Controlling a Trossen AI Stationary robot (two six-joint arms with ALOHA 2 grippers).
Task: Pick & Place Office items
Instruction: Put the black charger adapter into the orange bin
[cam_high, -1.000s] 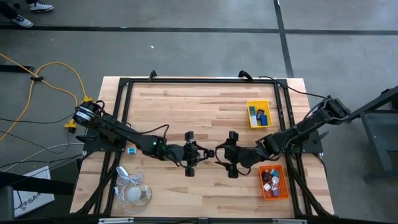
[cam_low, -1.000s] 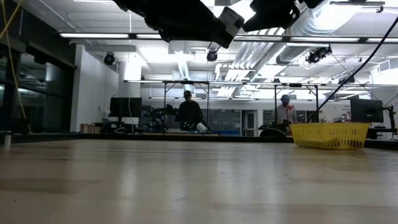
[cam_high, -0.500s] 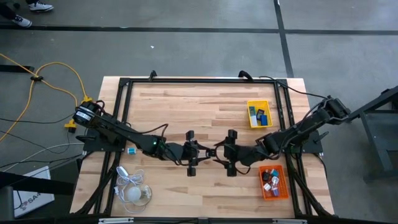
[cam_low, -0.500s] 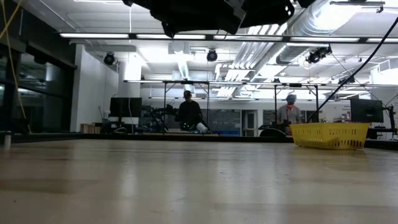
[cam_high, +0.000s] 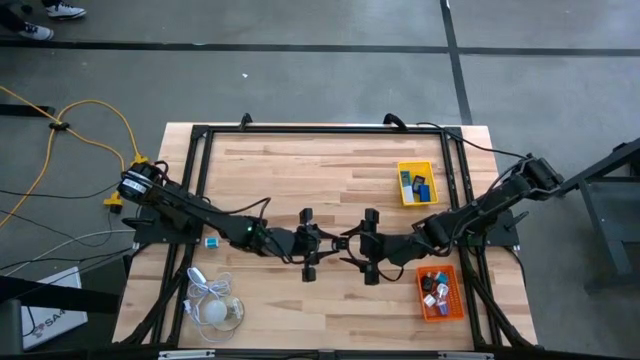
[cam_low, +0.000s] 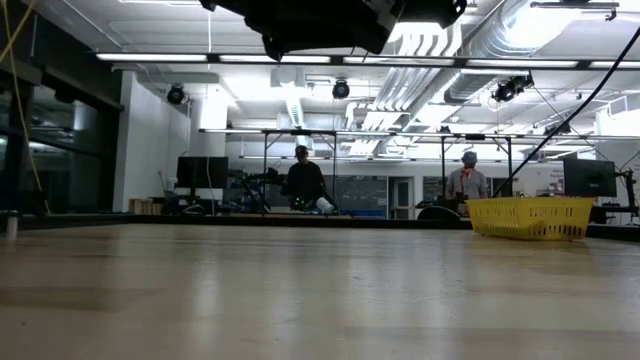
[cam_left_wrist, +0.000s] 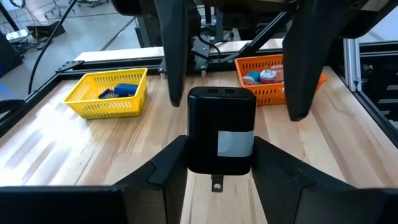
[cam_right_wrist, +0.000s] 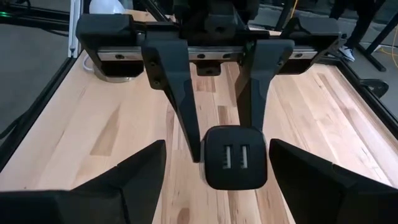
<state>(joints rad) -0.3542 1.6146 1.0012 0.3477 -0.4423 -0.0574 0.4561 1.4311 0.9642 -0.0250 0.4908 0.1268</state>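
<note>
My left gripper (cam_high: 326, 245) is over the middle of the table, shut on a black charger block (cam_left_wrist: 221, 127) with a grey label on its upper face. The block's free end (cam_right_wrist: 236, 158) shows two ports. My right gripper (cam_high: 350, 245) faces it from the table's right, open. Its fingers (cam_left_wrist: 174, 56) stand on either side of the block's free end; I cannot tell whether they touch it. Other small office items lie in the yellow tray (cam_high: 416, 183) and the orange tray (cam_high: 440, 292). One small blue piece (cam_high: 211, 241) lies near the left edge. My left gripper pinches the charger block between its two fingers (cam_left_wrist: 168, 165), one on each of its two opposite sides (cam_left_wrist: 194, 149). The fingers come level from the table's left. The block is lifted clear of the table, its port end pointing toward the right gripper.
A white bulb-like thing with a coiled cord (cam_high: 218, 310) lies at the near left corner. The yellow tray (cam_low: 530, 217) is at the far right and the orange tray (cam_left_wrist: 273, 71) at the near right. A black frame (cam_high: 200, 180) runs round the table. People stand in the room beyond.
My right gripper has moved slightly toward the table's left, and its open fingers now stand on either side of the charger's free end. The left gripper has shifted slightly toward it, still holding the block.
</note>
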